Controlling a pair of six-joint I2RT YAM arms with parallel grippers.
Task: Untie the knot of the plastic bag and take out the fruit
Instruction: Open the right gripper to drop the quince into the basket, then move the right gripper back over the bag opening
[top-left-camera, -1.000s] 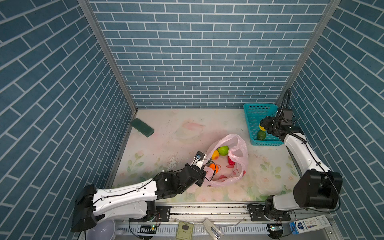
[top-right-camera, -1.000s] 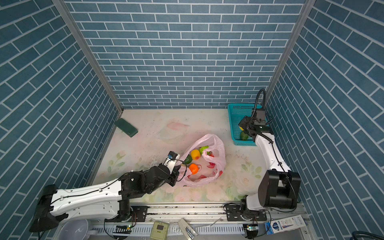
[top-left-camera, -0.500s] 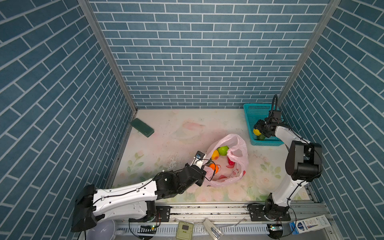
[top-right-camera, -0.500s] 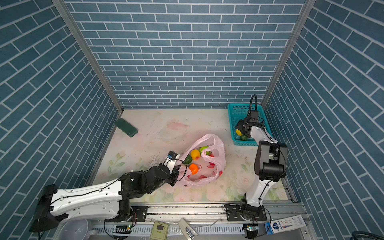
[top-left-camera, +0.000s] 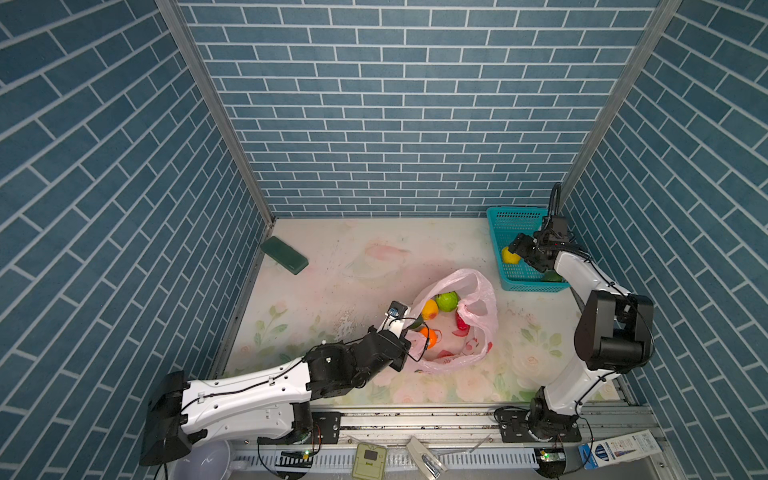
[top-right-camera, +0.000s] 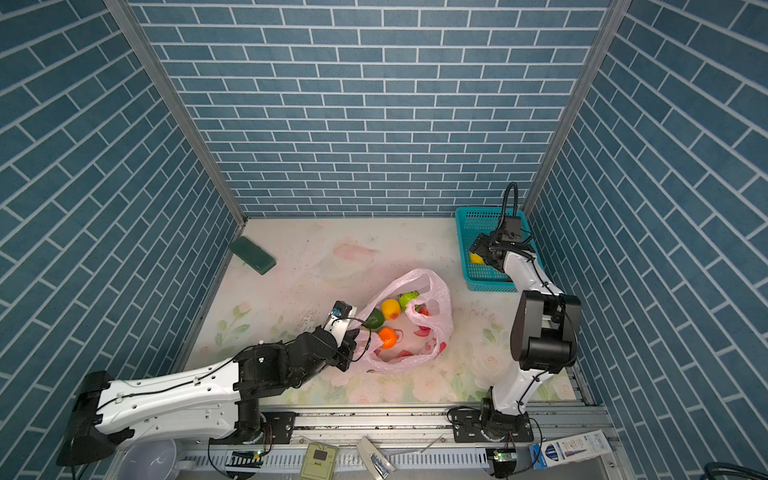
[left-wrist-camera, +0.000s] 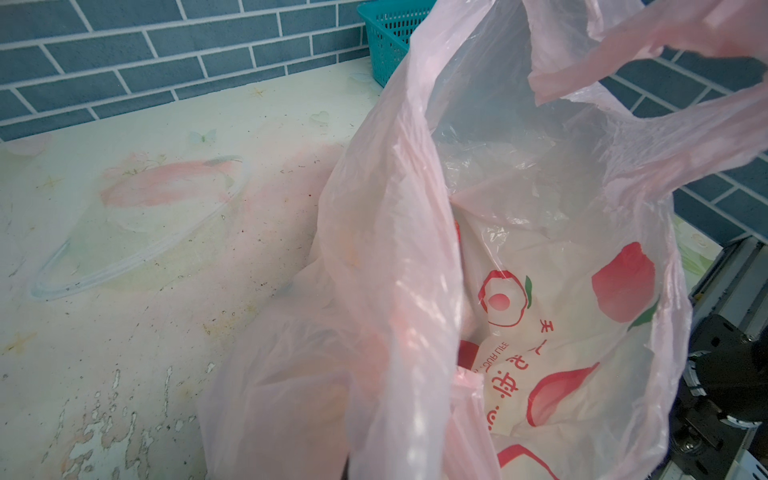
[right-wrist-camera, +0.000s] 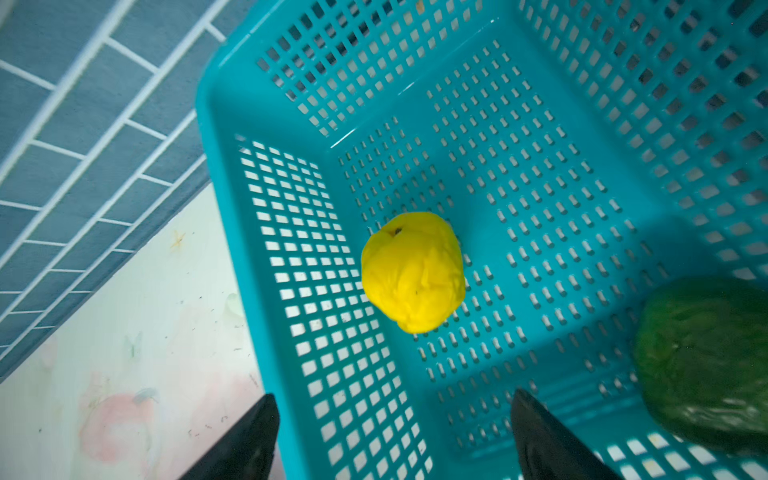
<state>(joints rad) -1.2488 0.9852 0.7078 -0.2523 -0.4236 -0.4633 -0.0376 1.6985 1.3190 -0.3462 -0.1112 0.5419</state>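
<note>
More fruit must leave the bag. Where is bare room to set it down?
The basket floor is bare between the yellow fruit and the dark green fruit. So is the table between block and bag. Crowded: the bag's mouth, full of fruit.

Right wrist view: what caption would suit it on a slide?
Open right fingers hover above a teal basket holding a yellow fruit and a dark green fruit.

Left end effector (top-right-camera: 352, 336) is pinched on the near rim of the plastic bag (top-right-camera: 436, 320), whose mouth gapes on the desk (top-right-camera: 316, 266). Inside it show an orange fruit (top-right-camera: 387, 337), a yellow-orange fruit (top-right-camera: 390, 308), a light green fruit (top-right-camera: 408, 297) and a dark green fruit (top-right-camera: 375, 319). Far right, the right end effector (top-right-camera: 478, 247) hovers over the teal basket (top-right-camera: 478, 218), a bright yellow fruit (top-right-camera: 476, 259) just below it; a dark green block (top-right-camera: 252, 255) lies by the left wall.
</note>
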